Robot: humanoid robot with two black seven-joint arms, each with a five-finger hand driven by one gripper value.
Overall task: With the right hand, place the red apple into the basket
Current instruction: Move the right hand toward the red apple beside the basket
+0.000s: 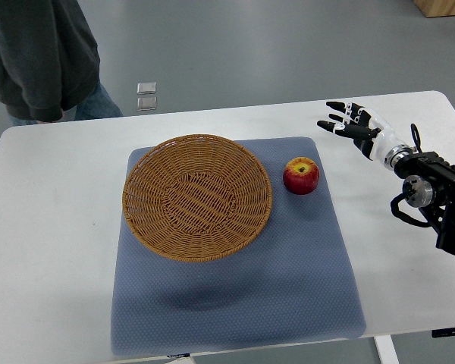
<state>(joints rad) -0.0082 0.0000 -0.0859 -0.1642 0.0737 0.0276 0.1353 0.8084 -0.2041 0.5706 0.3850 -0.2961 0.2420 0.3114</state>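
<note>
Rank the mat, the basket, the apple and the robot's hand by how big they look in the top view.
1. mat
2. basket
3. right hand
4. apple
The hand looks clearly bigger than the apple.

This is looking like a robotics lab or test room. A plain white rectangular table [53, 220] is standing on a smooth grey floor [273, 45], a black-and-white robot arm [428, 189] is reaching over it, and a person in a dark grey top [38, 53] is standing just behind the table.
</note>
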